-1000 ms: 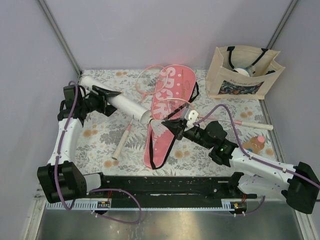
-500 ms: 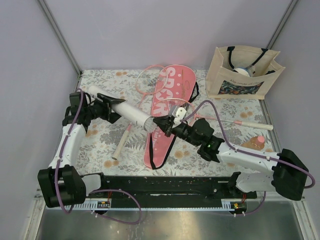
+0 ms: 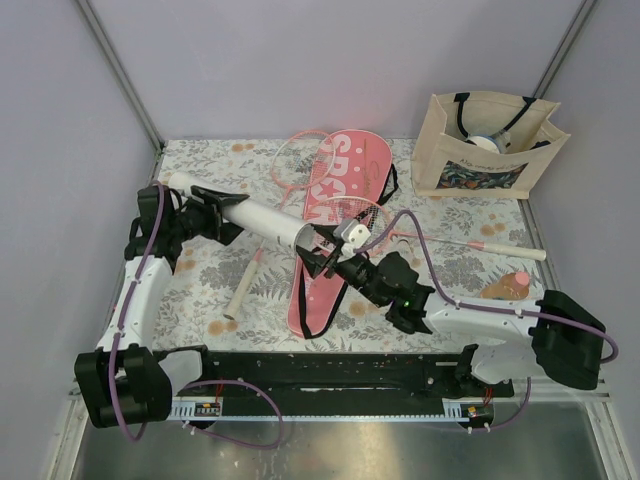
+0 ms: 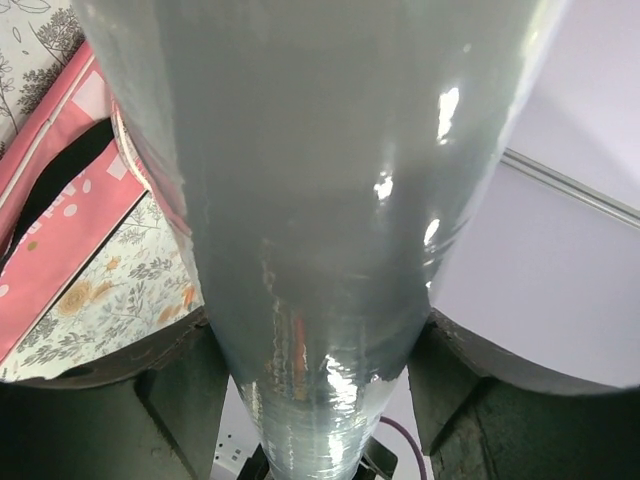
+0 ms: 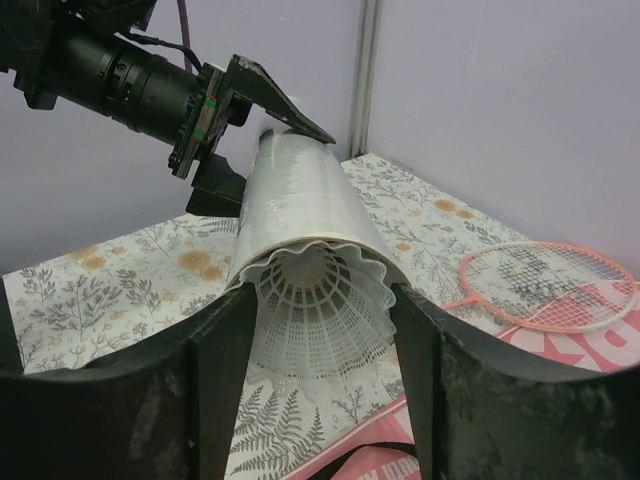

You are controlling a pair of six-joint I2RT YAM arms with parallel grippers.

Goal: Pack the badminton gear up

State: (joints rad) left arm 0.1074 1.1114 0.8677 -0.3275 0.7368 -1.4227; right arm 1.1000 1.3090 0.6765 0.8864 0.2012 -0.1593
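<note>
Shuttlecock [image 5: 322,305] is sitting in the white tube [image 3: 265,220] at frame centre; left tool [image 3: 215,213] is pinching the tube, right tool [image 3: 316,246] is standing spread around its mouth.

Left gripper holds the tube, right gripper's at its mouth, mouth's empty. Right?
No: a shuttlecock sits in the tube mouth, shown in the right wrist view. The left gripper does hold the tube, and the right gripper is at its mouth.

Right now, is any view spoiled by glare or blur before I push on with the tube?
Left wrist: the white tube fills the frame, soft, with small glare spots. Right wrist: the shuttlecock at the tube mouth is sharp; the right pincer's fingers are dark and soft. Top external: even light, no glare.
</note>
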